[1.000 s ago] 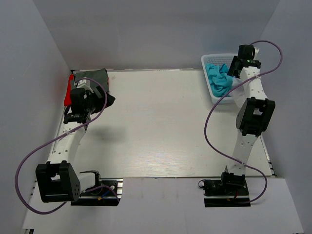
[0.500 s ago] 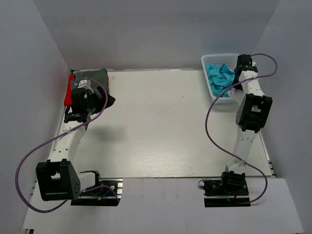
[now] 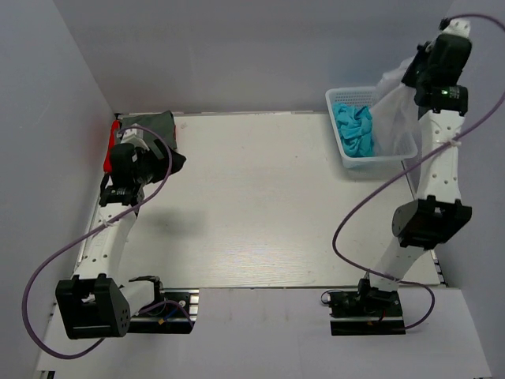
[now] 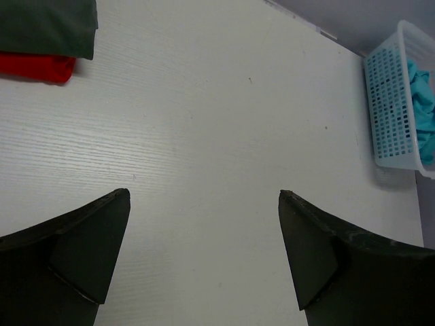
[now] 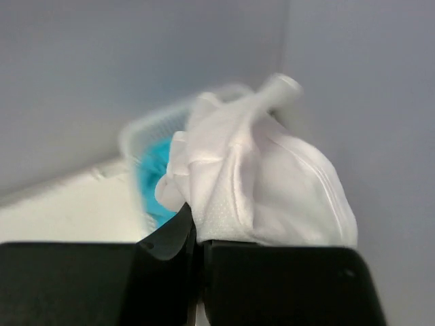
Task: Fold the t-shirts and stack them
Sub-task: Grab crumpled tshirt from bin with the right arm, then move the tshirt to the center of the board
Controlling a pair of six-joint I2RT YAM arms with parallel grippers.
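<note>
Cloth is hanging from the right jaws: the white t-shirt (image 3: 392,110) is dangling high over the far right corner of the bench (image 3: 252,205), and its lower part is trailing down in front of the white mesh basket (image 3: 371,162). We cannot tell whether its hem is touching the basket. Through the right wrist camera we are seeing the same shirt bunching up just past the two dark fingers (image 5: 285,285). They are pressing together on a fold of it, so the right jaws are gripping the white t-shirt and nothing else.

Below it, the turquoise t-shirts (image 3: 355,130) are lying crumpled inside the basket, which is sitting at the far right edge of the bench.

Across the bench, at the far left corner, the dark grey t-shirt (image 3: 150,126) is lying folded on top of the red t-shirt (image 3: 113,146), with the red one showing along the left side. The left jaws are hovering near this pair, standing wide open and holding nothing. In the left wrist view we are seeing their fingers (image 4: 68,258) well apart, with bare bench between them.
</note>
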